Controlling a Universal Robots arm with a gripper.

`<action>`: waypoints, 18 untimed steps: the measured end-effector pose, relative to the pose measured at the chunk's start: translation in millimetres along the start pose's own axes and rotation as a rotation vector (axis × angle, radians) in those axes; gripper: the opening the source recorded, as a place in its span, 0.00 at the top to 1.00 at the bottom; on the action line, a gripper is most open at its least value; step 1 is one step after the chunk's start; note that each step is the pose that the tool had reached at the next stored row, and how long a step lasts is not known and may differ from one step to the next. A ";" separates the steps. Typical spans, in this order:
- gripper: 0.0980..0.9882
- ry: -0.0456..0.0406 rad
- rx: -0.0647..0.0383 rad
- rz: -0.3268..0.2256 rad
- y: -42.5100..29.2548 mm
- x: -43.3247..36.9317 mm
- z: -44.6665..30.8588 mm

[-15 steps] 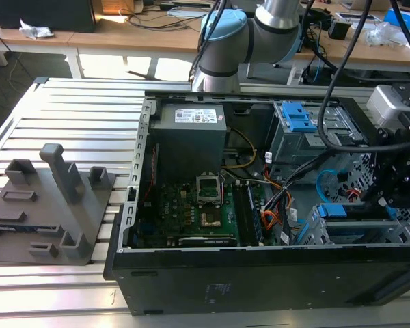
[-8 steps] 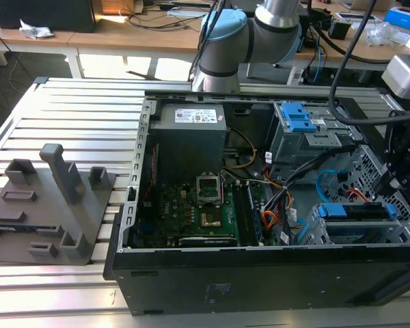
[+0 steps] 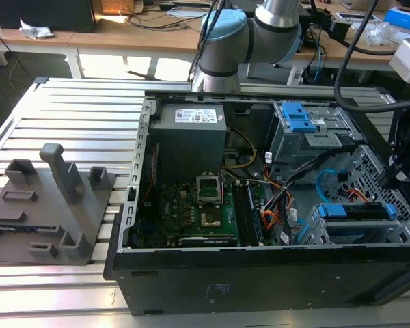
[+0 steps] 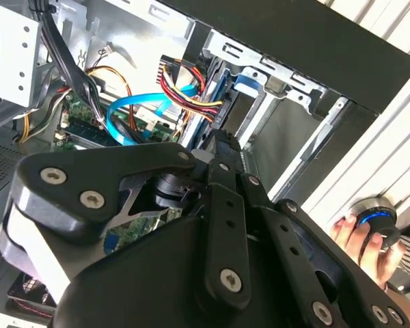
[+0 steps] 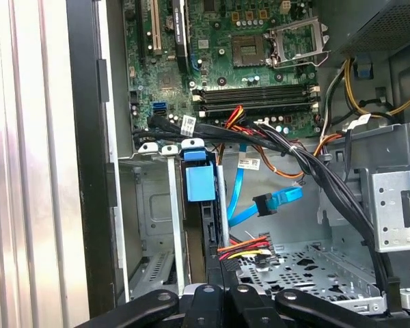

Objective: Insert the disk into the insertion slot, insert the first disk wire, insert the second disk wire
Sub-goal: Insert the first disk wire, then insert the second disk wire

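While the wire (image 5: pixel 240 184) hung loose beside it with its plug free, the disk (image 3: pixel 359 210) sat at the exterior view's lower right, lying within the slot (image 3: pixel 342 236) rather than outside it. The gripper (image 5: pixel 223 295) was shut above and beside the disk, not clamped on its thin edge. A hold there, I judge, would keep the broad faces free to slide between the slot's metal walls. Seen edge-on in the first wrist view, the disk ran straight away from the gripper, its long axis matching the slot's depth. In the exterior view that axis lay across the frame, with the larger blue end pointing to the exterior view's left, toward the motherboard (image 3: pixel 191 205). The wire was probably unplugged so that it would not foul the disk's path.
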State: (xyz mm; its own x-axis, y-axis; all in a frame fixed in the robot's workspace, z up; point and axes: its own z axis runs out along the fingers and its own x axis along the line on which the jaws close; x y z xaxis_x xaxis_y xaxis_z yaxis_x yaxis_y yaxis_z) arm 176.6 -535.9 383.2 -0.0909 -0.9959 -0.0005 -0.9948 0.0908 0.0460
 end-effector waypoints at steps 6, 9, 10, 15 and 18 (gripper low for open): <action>0.99 0.0000 0.000 0.000 0.1 0.0 -0.7; 0.99 0.0002 0.000 0.000 0.2 0.0 -1.2; 0.99 0.0002 0.000 0.000 2.4 0.2 -1.1; 0.99 0.0001 0.000 0.000 20.7 1.9 -0.2; 0.99 0.0001 0.000 0.000 33.7 3.1 0.4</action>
State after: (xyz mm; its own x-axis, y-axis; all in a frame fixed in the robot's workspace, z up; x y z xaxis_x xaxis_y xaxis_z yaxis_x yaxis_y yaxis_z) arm 142.8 -535.9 384.3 -0.0910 -0.9959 -0.0004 -0.9948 0.0908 0.0459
